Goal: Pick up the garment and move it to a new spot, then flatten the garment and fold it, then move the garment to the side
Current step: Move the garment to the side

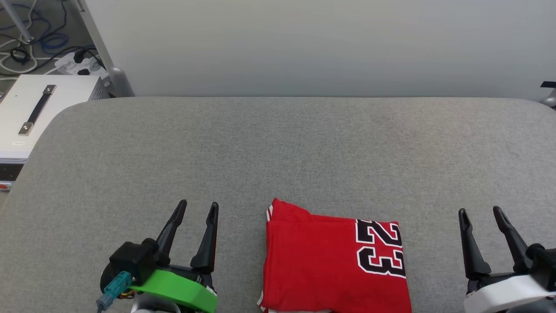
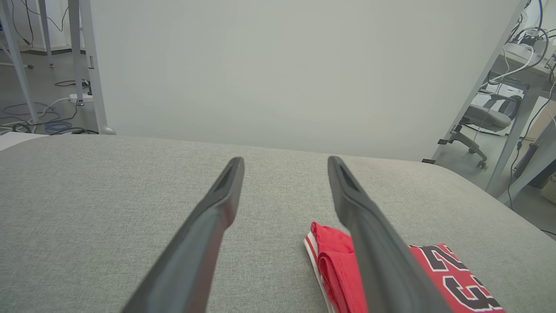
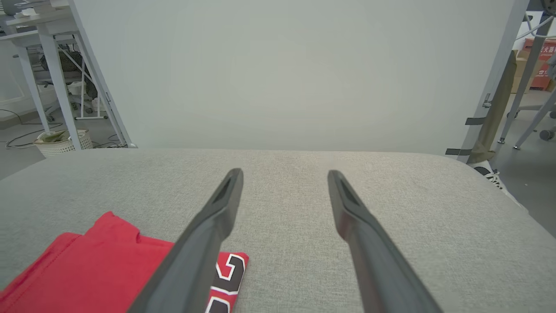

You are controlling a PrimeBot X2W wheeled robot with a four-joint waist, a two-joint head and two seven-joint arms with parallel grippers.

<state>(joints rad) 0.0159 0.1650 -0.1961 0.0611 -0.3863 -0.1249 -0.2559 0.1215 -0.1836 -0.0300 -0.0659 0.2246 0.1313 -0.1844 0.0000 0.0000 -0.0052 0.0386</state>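
Note:
The garment (image 1: pixel 334 261) is a red jersey folded into a neat rectangle, with dark white-outlined "23" lettering on its right part. It lies flat on the grey table at the near edge, between my two arms. My left gripper (image 1: pixel 197 208) stands open to its left, apart from the cloth. My right gripper (image 1: pixel 481 213) stands open to its right, also apart. The left wrist view has the garment (image 2: pixel 336 265) low right, partly behind a finger of my left gripper (image 2: pixel 284 163). The right wrist view has the garment (image 3: pixel 95 269) low left of my right gripper (image 3: pixel 284 174).
The grey padded table (image 1: pixel 278 148) stretches far ahead, backed by a pale wall panel (image 1: pixel 304 43). A white box with a strap handle (image 1: pixel 39 108) sits off the table's left, with cables (image 1: pixel 26 48) on the floor behind. A chair (image 2: pixel 482 119) and desk legs stand to the right.

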